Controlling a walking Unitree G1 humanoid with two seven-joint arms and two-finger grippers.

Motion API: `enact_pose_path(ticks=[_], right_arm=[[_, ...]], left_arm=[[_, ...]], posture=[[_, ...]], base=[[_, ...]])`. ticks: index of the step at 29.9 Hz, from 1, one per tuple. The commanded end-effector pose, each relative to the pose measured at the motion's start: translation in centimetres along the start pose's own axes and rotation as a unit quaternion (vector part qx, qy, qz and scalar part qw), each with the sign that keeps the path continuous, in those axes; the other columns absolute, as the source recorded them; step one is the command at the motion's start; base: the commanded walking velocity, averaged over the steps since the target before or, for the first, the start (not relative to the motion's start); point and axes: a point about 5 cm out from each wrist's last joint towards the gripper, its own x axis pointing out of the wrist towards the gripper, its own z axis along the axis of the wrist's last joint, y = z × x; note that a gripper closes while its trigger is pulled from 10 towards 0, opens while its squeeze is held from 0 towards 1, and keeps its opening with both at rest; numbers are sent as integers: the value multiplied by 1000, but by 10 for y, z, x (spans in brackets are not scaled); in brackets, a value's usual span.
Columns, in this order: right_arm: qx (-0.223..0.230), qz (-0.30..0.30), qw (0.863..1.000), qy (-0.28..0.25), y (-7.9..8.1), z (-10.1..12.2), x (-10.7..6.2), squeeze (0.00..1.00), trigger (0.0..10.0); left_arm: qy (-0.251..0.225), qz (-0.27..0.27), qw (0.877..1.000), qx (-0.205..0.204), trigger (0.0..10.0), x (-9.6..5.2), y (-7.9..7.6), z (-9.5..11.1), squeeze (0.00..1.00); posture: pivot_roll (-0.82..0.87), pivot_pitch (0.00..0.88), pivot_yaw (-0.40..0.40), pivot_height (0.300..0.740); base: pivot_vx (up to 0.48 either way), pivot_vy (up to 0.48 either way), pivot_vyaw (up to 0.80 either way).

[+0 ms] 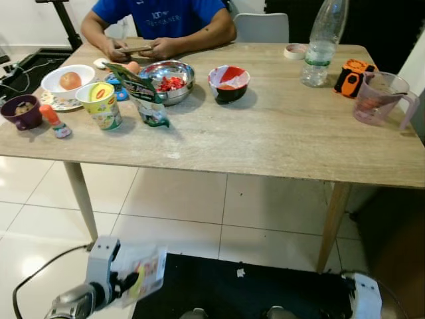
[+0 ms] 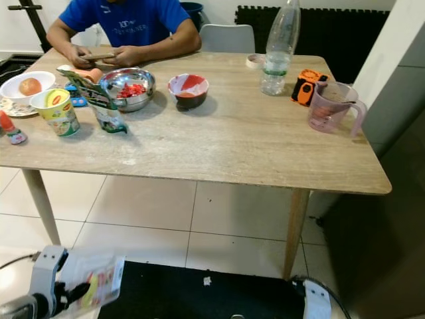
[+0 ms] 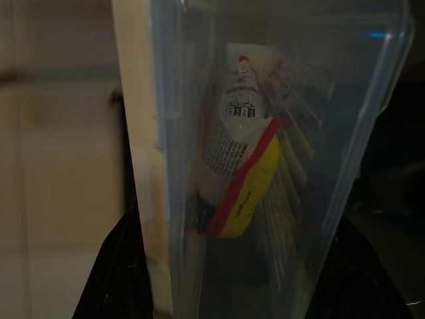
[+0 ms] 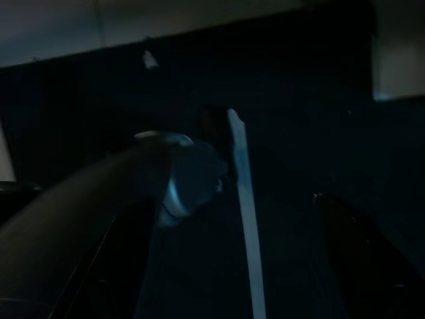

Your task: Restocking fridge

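My left gripper hangs low near the floor, in front of the table, shut on a clear plastic box. In the left wrist view the box stands on edge between the black fingers, and it holds a yellow and red packet among other sachets. My right arm hangs idle at the lower right; its wrist view is very dark.
A wooden table stands ahead with a white bowl with fruit, a noodle cup, a steel bowl, a red and white bowl, a water bottle and a pink jug. A person in a blue shirt sits behind it. A dark grey panel rises on the right. A black mat lies underfoot.
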Motion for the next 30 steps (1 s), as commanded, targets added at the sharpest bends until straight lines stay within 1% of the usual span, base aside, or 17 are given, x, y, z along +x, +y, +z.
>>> enact_pose_path(ticks=[1,2,4,5,7,9,10,11,14,15,22,30], right_arm=[[4,-13,1000,8,1,-10,0,0,10000],[5,-25,1000,18,1,-18,-1,0,10000],[5,-25,1000,18,1,-18,-1,0,10000],[4,-33,999,24,2,-23,-1,0,10000],[4,-33,999,24,2,-23,-1,0,10000],[11,-45,998,33,10,-24,2,0,10000],[13,-48,998,35,12,-24,3,0,10000],[13,-48,998,35,12,-24,3,0,10000],[-2,-50,998,47,19,-24,6,0,10000],[-6,-51,997,49,21,-23,7,0,10000],[-21,-54,997,52,24,-21,8,0,10000],[-43,-64,995,59,21,-18,8,0,10000]], left_arm=[[10,17,1000,0,10000,2,-4,-12,0],[25,43,999,-8,10000,3,-7,-24,0],[25,43,999,-8,10000,3,-7,-24,0],[39,62,997,-13,10000,3,-11,-34,0],[39,62,997,-13,10000,3,-11,-34,0],[74,94,992,-33,10000,4,-21,-58,0],[82,100,991,-38,10000,4,-24,-63,0],[82,100,991,-38,10000,4,-24,-63,0],[97,111,988,-51,10000,5,-35,-75,0],[98,114,987,-56,10000,6,-37,-76,0],[97,126,986,-59,10000,9,-40,-74,0],[89,152,982,-69,10000,11,-37,-67,0]], posture=[[0,93,19,740],[-5,88,20,740],[-5,88,20,740],[-11,81,21,740],[-11,81,21,740],[-22,43,27,740],[-22,43,27,740],[-22,43,27,740],[-23,17,25,740],[-24,3,26,740],[-38,0,25,740],[-46,0,17,740]], base=[[0,0,0],[0,0,0],[0,0,0],[0,0,0],[0,0,0],[0,0,0],[0,0,0],[0,0,0],[0,0,-781],[0,0,-788],[0,0,-786],[0,0,-785]])
